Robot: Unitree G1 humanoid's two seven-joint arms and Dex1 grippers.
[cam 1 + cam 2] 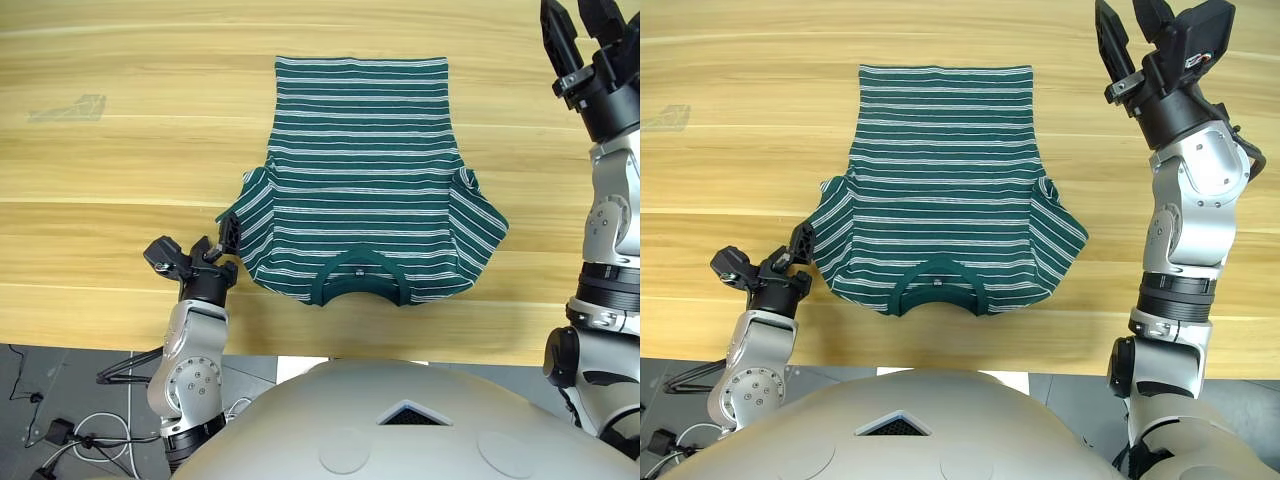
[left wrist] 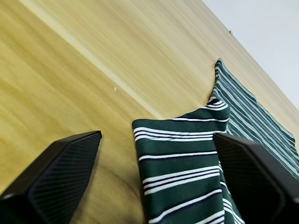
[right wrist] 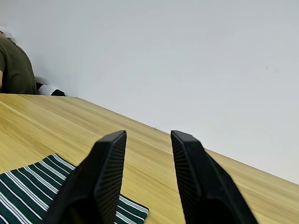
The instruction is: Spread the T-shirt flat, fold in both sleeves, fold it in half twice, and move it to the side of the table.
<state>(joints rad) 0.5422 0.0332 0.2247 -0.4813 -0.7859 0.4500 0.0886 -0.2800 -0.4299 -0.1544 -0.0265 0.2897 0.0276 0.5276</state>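
The T-shirt (image 1: 362,190) lies spread on the worktop (image 1: 110,190) in the middle of the head view. Its collar (image 1: 358,275) is toward the lower edge of the frame and its hem toward the top. The left claw (image 1: 198,247) is at the lower left, low over the wood and open. The edge of the sleeve (image 2: 177,154) on that side lies between its two fingers, and it grips nothing. I cannot tell if a finger touches the cloth. The right claw (image 1: 1130,35) is raised in the upper right corner, well apart from the shirt, also open and empty.

I judge that folding in this sleeve is the step in hand, and several things could go wrong.

- **Thin grip:** if the claw closes on only a thin edge, the cloth may slip out during the fold and drop in a crumpled heap.
- **Deep grip:** if it takes the body cloth together with the sleeve, the whole shirt may slide or turn on the smooth wood, because nothing presses it down.
- **Too low:** the fingertips may scrape the worktop.
- **Other sleeve:** the other sleeve (image 1: 478,215) looks a little bunched near the armpit, so its fold may come out uneven.
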